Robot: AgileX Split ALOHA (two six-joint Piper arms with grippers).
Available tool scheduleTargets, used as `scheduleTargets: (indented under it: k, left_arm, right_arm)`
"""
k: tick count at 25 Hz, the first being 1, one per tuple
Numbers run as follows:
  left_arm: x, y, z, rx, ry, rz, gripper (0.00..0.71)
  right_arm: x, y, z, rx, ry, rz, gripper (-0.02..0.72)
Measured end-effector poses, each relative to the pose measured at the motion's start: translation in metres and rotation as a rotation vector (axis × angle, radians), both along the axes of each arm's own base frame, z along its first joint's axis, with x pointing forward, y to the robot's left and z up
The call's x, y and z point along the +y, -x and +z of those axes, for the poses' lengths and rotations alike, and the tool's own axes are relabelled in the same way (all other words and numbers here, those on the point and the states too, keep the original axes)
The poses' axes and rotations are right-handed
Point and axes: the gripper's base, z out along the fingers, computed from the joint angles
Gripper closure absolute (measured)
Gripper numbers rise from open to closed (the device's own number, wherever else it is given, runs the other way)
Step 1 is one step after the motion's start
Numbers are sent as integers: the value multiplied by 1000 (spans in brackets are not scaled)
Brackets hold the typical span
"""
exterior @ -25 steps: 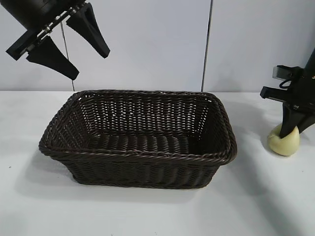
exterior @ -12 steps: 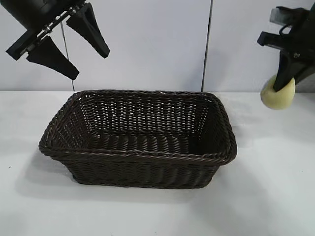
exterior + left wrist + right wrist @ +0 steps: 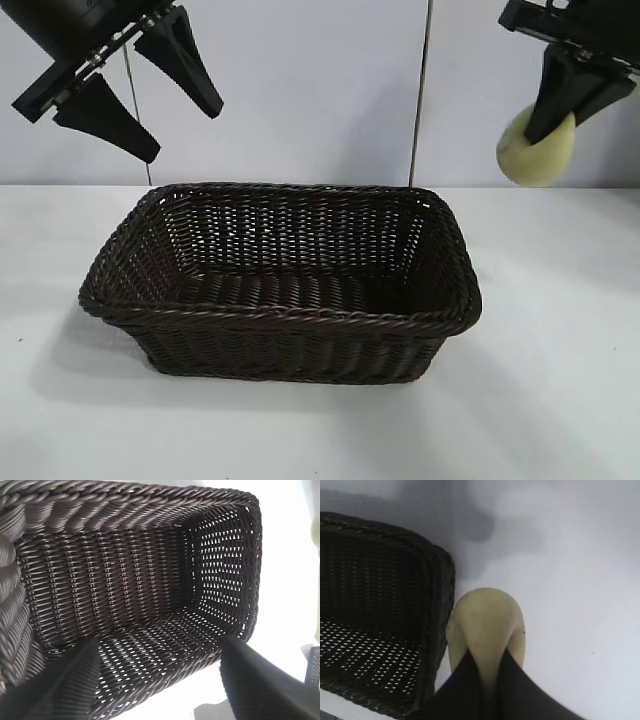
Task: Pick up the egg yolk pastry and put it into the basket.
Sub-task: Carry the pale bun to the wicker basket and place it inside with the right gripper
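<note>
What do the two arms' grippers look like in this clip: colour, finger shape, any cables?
Both are matte black. The left gripper has two broad wedge-shaped fingers tapering to blunt tips, on a flat black bar. The right gripper has similar dark tapered fingers under a blocky black mount. No cables or markings are visible.

The right gripper (image 3: 556,112) is cut off by the exterior view's top edge, and its black fingers cover part of the small pale yellow round egg yolk pastry (image 3: 535,152). In the left wrist view, the dark brown woven wicker basket (image 3: 125,515) runs past the frame's edge, its near rim blurred.
</note>
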Motion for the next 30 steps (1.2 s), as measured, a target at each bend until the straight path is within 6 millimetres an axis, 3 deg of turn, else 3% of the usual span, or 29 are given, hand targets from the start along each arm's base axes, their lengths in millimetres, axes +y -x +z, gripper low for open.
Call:
scheduleTargets:
  k: [8, 12, 16, 23, 26, 30]
  left_arm:
    - [0, 0, 0, 0, 0, 0, 213]
    - [0, 0, 0, 0, 0, 0, 213]
    - [0, 0, 0, 0, 0, 0, 213]
    - [0, 0, 0, 2, 0, -1, 213]
    - [0, 0, 0, 2, 0, -1, 213]
    - [0, 0, 0, 2, 0, -2, 213]
  right_arm:
    - [61, 20, -1, -13, -14, 128, 680]
    - [84, 23, -16, 13, -11, 159, 680]
    - [98, 18, -40, 48, 2, 170, 680]
    - [104, 5, -81, 113, 31, 134, 668]
    - [104, 3, -81, 100, 36, 112, 605]
    - [104, 3, -82, 101, 42, 98, 408]
